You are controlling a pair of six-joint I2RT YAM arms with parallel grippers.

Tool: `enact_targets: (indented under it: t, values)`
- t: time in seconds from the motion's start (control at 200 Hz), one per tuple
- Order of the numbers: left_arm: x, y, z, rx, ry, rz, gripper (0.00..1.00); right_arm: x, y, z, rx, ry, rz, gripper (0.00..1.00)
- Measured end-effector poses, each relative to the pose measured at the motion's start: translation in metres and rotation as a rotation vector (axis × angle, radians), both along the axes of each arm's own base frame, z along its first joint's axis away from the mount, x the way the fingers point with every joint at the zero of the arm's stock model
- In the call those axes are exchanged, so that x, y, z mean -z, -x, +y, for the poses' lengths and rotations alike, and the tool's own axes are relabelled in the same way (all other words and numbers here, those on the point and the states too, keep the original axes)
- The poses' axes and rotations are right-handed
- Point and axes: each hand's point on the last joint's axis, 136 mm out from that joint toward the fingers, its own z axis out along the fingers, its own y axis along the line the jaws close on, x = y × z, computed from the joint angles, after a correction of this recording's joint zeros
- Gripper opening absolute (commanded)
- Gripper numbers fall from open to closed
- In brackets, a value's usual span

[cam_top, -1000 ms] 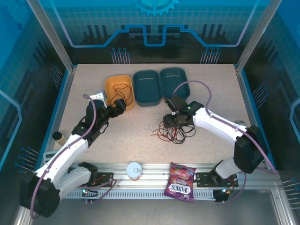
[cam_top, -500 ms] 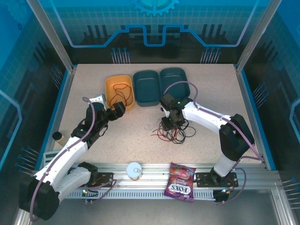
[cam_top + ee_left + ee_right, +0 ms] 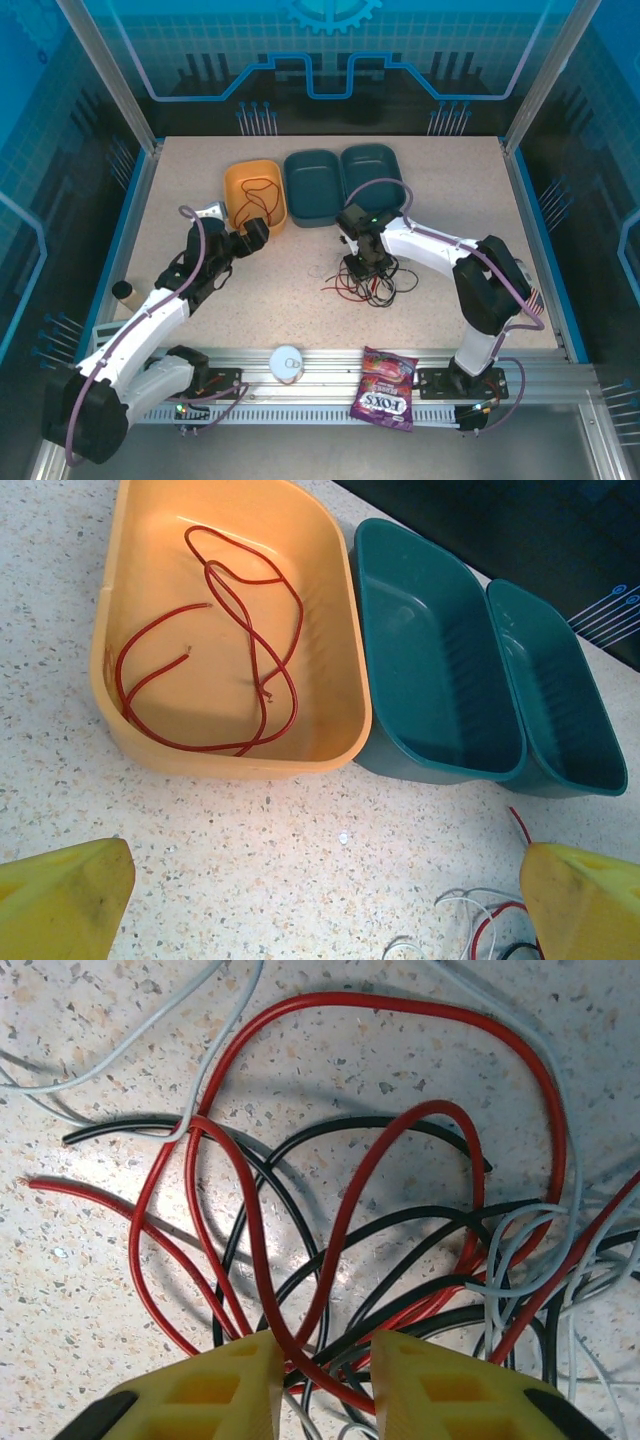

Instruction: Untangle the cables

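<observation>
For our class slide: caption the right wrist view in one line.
Right tool straddling tangled red, black and grey cables on the table.

The top external camera looks down from high above the near edge over the whole speckled beige table [image 3: 270, 300]. The left wrist camera, low and fairly near, faces the far orange oval plastic tub [image 3: 235, 760] and two teal plastic tubs [image 3: 440, 680]. The right wrist camera looks straight down, very close, at thin red, black and grey cables [image 3: 345, 1205]. The top view shares both areas.

White arm links [image 3: 135, 325], black joints [image 3: 505, 295], looping lilac hoses [image 3: 192, 255], yellow fingers [image 3: 440, 1390]
</observation>
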Motion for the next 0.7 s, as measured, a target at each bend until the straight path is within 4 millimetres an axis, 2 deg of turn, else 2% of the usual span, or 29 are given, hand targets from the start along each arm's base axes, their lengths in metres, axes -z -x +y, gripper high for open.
enact_targets:
  t: [0.155, 0.36, 0.485, 0.7]
  values:
    - [0.0, 0.0, 0.0, 0.0, 0.0, 0.0, 0.99, -0.002, -0.002, 0.002, -0.002, -0.006, -0.007, 0.12]
    - [0.001, 0.0, 0.0, 0.001, -0.001, 0.003, 0.99, -0.009, -0.005, 0.004, -0.002, -0.014, -0.021, 0.07]
    - [0.001, 0.0, -0.001, 0.004, 0.001, 0.004, 0.99, -0.025, -0.005, 0.004, -0.002, -0.029, -0.053, 0.02]
    - [0.002, 0.0, -0.005, 0.026, 0.012, 0.01, 0.99, -0.06, -0.009, 0.007, -0.005, -0.073, -0.129, 0.0]
